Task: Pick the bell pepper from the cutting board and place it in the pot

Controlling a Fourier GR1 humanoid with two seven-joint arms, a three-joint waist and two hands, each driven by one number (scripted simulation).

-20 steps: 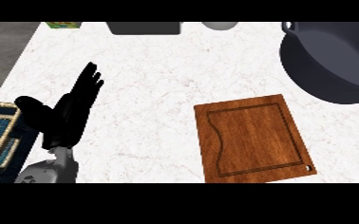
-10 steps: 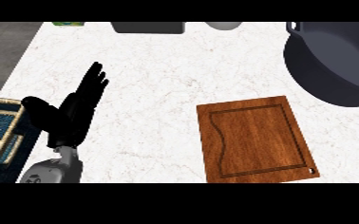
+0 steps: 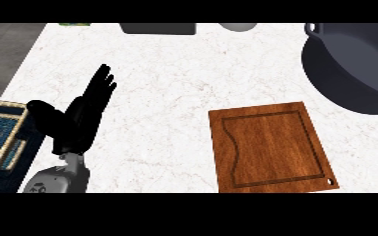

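Your view has slid a bit since 1 s ago: the board (image 3: pixel 271 149) and pot (image 3: pixel 345 66) now sit further right in frame, w/ the left hand (image 3: pixel 77 115) nudged right. That hand's fingers are straight and apart, holding nothing, resting at the lower left. Right hand isn't in view. The board is bare and no pepper shows anywhere, so you can't tell where it is; it's prob. w/ the unseen hand or already potted.

The cutting board (image 3: pixel 272 147) lies on the counter (image 3: pixel 170 70), the pot (image 3: pixel 347 65) behind it at right.
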